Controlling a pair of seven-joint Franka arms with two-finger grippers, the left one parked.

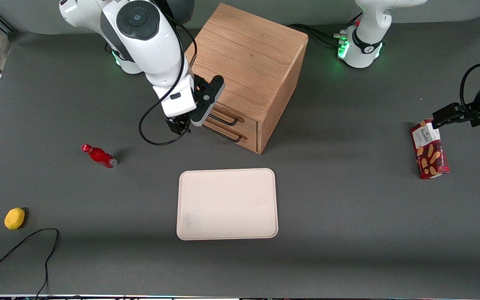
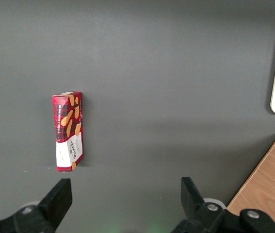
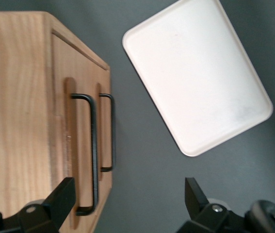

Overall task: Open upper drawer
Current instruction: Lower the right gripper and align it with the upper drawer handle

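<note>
The oak cabinet [image 1: 248,62] stands at the back of the table, its two drawers facing the tray. The upper drawer [image 1: 247,121] looks shut, flush with the cabinet front, and its long black wire handle [image 1: 224,119] sits just above the bottom drawer's matching handle [image 1: 223,135]. In the right wrist view the upper handle [image 3: 94,155] runs along the drawer front [image 3: 79,145]. My gripper [image 1: 179,125] hangs open in front of the drawers, at the handles' end nearest the working arm. One finger [image 3: 62,196] sits over the cabinet front beside the handle's end. Nothing is between the fingers.
A cream tray [image 1: 227,204] lies nearer the front camera than the cabinet. A red bottle [image 1: 99,156], a yellow fruit [image 1: 14,218] and a loose black cable [image 1: 23,246] lie toward the working arm's end. A red biscuit box [image 1: 429,149] lies toward the parked arm's end.
</note>
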